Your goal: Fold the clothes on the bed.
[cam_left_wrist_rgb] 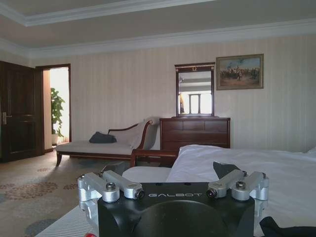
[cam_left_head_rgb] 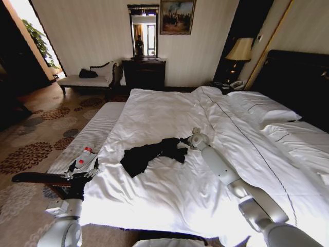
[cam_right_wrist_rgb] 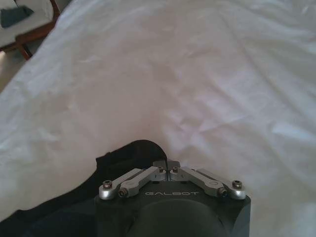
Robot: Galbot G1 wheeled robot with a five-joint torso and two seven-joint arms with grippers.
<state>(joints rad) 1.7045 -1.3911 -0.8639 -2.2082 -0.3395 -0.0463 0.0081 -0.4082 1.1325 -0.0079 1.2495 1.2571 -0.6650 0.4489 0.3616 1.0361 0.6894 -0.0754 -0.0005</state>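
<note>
R gripper (cam_right_wrist_rgb: 169, 170) pinched on crumpled black shirt (cam_left_head_rgb: 149, 153), lettering hidden, prob. folded under.

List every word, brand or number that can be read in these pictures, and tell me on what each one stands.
"GALBOT" on the black body of the left claw, seen from the left wrist.
"GALBOT" on the black body of the right claw, fainter, seen from the right wrist.
The black T-shirt is crumpled on the bed; no lettering can be read on it.
The bottle by the left claw: label too small to read.
</note>
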